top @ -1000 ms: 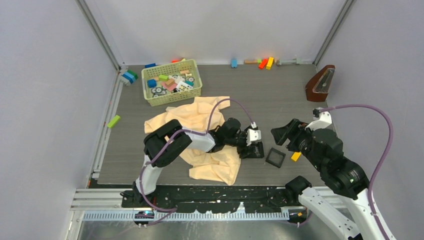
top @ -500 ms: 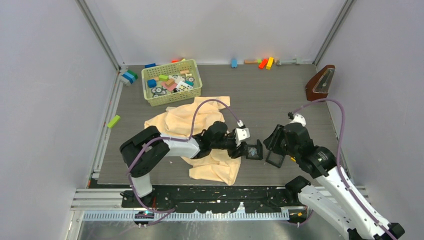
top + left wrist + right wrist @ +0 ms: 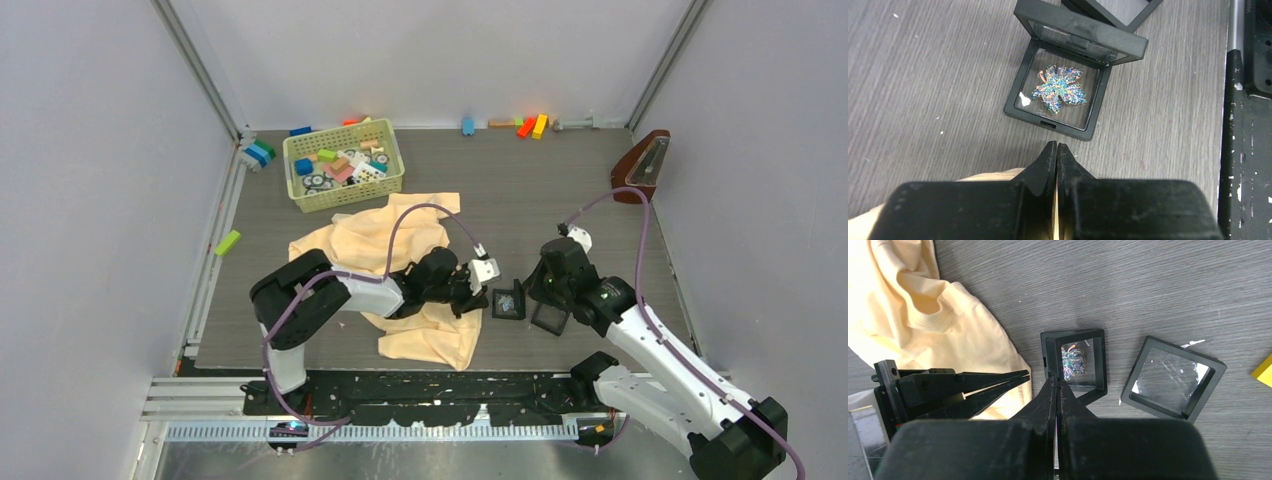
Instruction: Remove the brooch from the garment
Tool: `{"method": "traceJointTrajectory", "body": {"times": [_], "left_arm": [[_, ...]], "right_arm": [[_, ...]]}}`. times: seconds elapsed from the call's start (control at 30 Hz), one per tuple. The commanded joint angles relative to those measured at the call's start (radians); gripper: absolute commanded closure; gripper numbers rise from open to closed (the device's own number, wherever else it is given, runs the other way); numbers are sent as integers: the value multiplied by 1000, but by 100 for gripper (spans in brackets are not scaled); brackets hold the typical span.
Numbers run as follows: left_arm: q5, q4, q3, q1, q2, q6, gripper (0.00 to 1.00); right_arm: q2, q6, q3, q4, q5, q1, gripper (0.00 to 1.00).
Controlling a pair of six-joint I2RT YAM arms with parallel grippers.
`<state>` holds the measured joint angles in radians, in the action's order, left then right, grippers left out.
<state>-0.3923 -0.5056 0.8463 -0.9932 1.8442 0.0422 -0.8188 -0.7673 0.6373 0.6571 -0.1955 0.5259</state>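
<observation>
A peach garment [image 3: 380, 240] is lying crumpled on the grey table [image 3: 560, 180]. At its right edge, the left gripper [image 3: 1056, 146] is hovering with its two black fingers pressing together, holding nothing. Just past its tips, the brooch [image 3: 1059, 88], a glittering blue-green leaf, is lying inside an open black square tray [image 3: 1068, 129] on the table, off the garment. Further right, the right gripper [image 3: 1056, 381] is pointing at the same tray, its fingers likewise pressing together and empty. Its tips are overlapping the tray's near rim, and whether they are touching it is unclear. A second black tray [image 3: 1173, 375] is lying beside the first, mostly cut off in the left wrist view.
</observation>
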Motion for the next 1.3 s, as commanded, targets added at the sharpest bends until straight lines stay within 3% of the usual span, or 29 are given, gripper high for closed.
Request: {"method": "traceJointTrajectory", "body": {"times": [0.0, 0.53, 0.77, 0.8, 0.83, 0.9, 0.93, 1.03, 1.17, 1.27], "left_arm": [[-6, -29, 44, -4, 45, -32, 100], [8, -231, 47, -2, 183, -123, 100], [70, -232, -22, 29, 66, -140, 100], [74, -215, -34, 37, 24, -148, 98], [86, -196, -49, 43, -28, -157, 88], [147, -144, -82, 49, -138, -168, 55], [203, -99, -91, 50, -194, -175, 42], [328, 83, -91, 83, -341, -162, 2], [440, 293, -116, 230, -532, -178, 0], [459, 348, -184, 393, -673, -173, 0]], "right_arm": [[-36, -20, -17, -92, -32, -3, 100], [-198, -53, -112, -315, 113, -1, 99], [-98, 17, -65, -275, -32, -3, 100], [-77, 28, -58, -282, -77, -3, 100], [-69, 53, -55, -290, -97, -3, 99], [-56, 109, -46, -335, -162, -3, 77], [-50, 128, -51, -392, -191, -2, 71], [-45, 230, -75, -532, -292, -3, 37], [-95, 311, -86, -714, -510, -18, 4], [-188, 354, -69, -782, -556, -83, 0]]}}
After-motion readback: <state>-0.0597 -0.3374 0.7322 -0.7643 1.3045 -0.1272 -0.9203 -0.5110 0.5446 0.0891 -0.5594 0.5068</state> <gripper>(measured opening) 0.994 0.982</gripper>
